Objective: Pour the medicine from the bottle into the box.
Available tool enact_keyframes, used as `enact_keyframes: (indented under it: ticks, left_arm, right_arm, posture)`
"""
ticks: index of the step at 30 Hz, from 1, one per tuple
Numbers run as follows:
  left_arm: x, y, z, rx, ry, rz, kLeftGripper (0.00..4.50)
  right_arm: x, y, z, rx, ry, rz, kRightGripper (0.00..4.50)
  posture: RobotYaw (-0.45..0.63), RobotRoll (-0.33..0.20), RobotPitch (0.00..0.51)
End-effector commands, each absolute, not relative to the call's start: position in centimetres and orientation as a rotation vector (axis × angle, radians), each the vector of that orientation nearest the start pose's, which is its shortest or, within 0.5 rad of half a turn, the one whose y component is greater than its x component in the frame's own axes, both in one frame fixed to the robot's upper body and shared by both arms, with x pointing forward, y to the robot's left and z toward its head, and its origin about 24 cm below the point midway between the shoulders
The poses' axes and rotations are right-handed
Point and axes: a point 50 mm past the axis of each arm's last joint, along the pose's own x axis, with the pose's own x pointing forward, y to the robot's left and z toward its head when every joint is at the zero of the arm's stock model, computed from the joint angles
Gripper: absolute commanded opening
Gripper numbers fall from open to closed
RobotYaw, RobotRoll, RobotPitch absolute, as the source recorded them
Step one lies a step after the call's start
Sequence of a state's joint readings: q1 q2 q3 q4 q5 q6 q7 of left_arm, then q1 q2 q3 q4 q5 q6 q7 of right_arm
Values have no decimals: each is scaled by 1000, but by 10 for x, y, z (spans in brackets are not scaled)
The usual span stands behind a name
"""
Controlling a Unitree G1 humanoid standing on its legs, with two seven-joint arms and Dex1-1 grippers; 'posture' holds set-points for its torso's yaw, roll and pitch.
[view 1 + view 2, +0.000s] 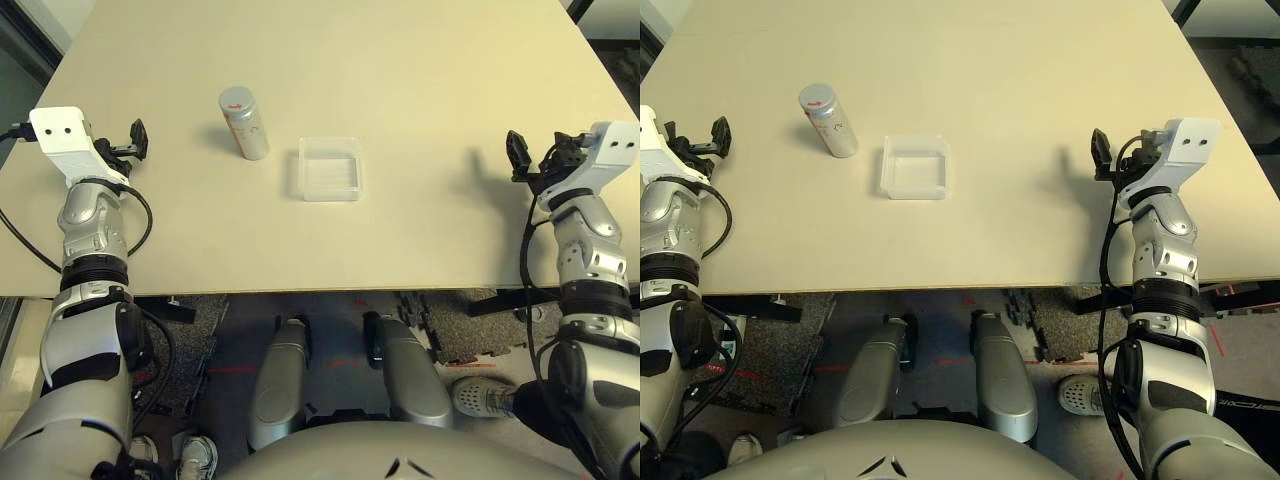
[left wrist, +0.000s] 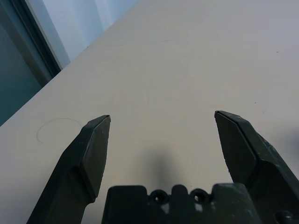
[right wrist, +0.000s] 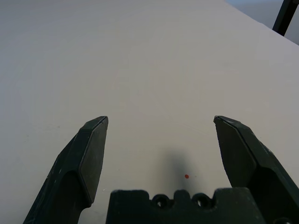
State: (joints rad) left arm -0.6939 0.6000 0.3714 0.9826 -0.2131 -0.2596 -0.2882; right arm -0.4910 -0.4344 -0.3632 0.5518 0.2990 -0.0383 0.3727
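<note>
Bottle and box wait mid-surface, both hands released at the sides

The left hand hangs over the surface close to its left edge, black fingers spread wide apart with only bare tabletop between them; it grips nothing. A faint ring mark shows on the tabletop near that hand in the left wrist view.

Further in from the left edge stands the bottle, a small silver-grey cylinder with a round grey cap marked in red. It stands on its base and its cap is still on. It is well apart from the left hand.

Just to the right of the bottle, slightly nearer the front edge, lies the box, a shallow clear square with rounded corners. It rests flat, open side up, close to the bottle but not touching it. Nothing lies inside it.

Well apart from the box, over the surface near its right edge, is the right hand. Its fingers are likewise spread wide and grip nothing, with bare tabletop and a tiny red speck between them
</note>
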Motion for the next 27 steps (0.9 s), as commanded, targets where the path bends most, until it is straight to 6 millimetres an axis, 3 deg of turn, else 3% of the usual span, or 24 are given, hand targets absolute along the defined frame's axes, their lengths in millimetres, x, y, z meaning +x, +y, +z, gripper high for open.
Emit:
enact_keyframes:
  ticks: [1,11,17,23,27]
  left_arm:
    - [335,346,131,100,-131,222,4476]
    - [343,332,138,129,-132,89,4476]
    - [322,326,150,187,-99,-149,4476]
    - [289,319,158,226,11,-345,4476]
    - [281,310,163,233,63,-447,4476]
  right_arm:
    - [322,-301,112,34,-122,-29,4500]
    - [318,-307,123,-6,-129,-7,4500]
    - [316,-303,144,-44,-113,94,4500]
    - [316,-276,164,-47,-63,297,4500]
    - [316,-253,176,-61,-34,432,4500]
  posture:
    - [31,0,217]
    - [33,0,222]
    - [82,0,234]
    - [109,0,232]
    - [103,0,227]
